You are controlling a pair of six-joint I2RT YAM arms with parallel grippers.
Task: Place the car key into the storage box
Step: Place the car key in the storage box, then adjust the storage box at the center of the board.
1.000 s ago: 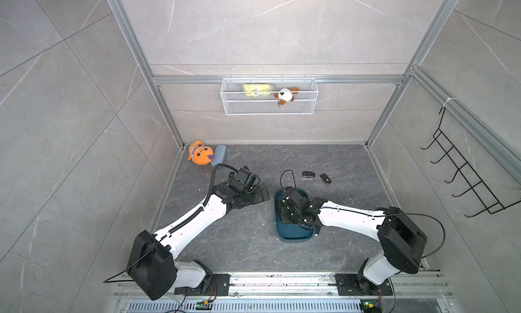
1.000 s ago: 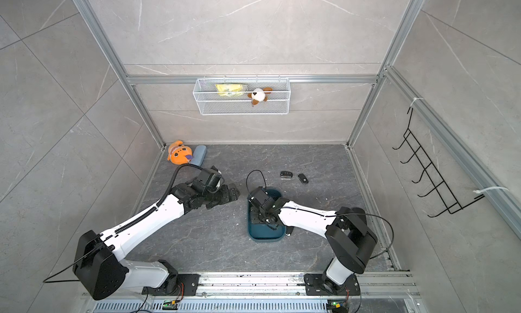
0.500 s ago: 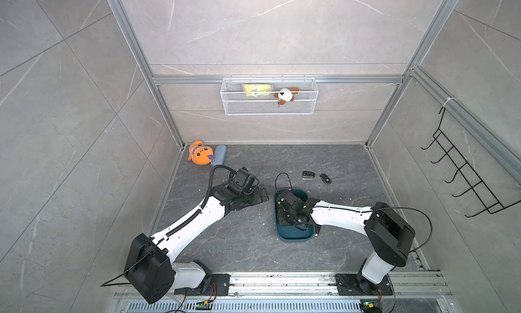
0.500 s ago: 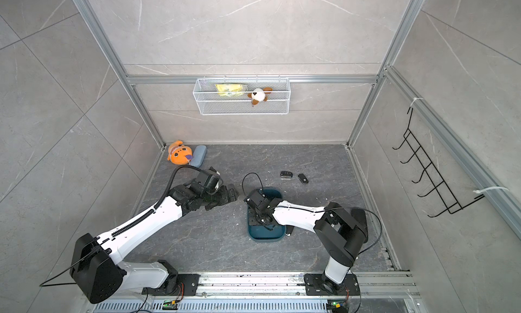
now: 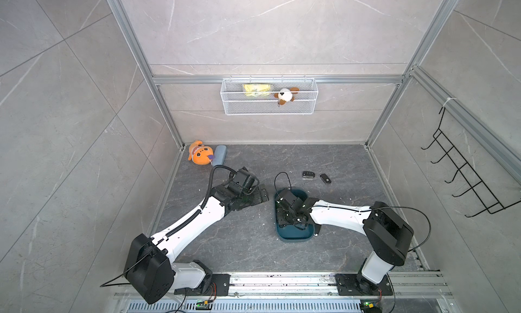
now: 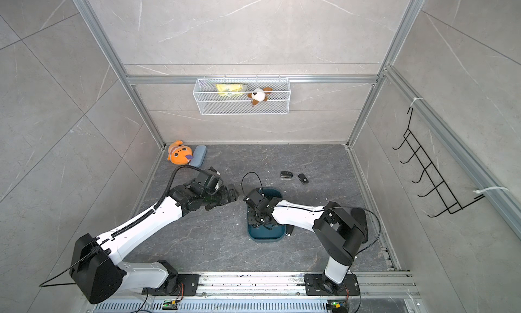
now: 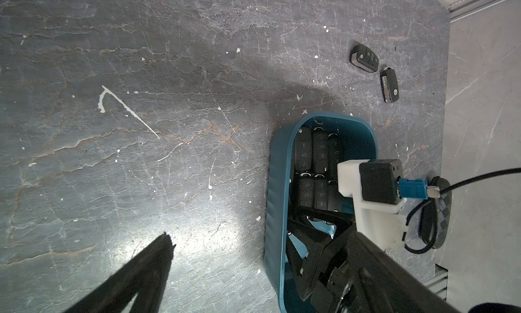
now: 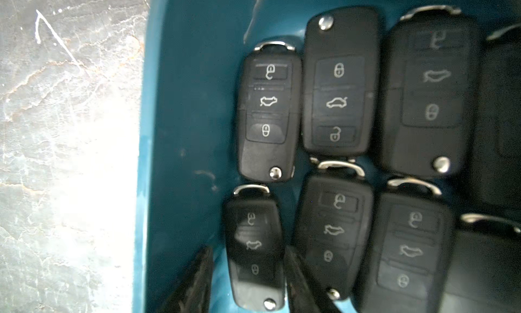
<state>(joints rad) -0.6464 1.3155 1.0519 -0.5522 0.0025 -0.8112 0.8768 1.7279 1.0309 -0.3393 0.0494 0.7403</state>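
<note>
Left arm (image 5: 194, 229): white shell links, black joint housings.
Left shoulder housing (image 5: 148, 272): large black rounded block with a thin black wire trailing off it.
Conduit (image 5: 180, 227): black corrugated hose run along the white link.
Right arm (image 5: 338, 217): white shell, black joints, same build.
Right shoulder housing (image 5: 387, 232): black block with a thin black wire arched over it.
Right wrist camera (image 7: 379, 181): black box on a white bracket, with a blue connector and black cable.
Right gripper fingers (image 8: 194, 280): black, matte, tapering, scuffed.
Base plates (image 5: 363, 287): black, bolted to a silver rail (image 5: 282, 277).
</note>
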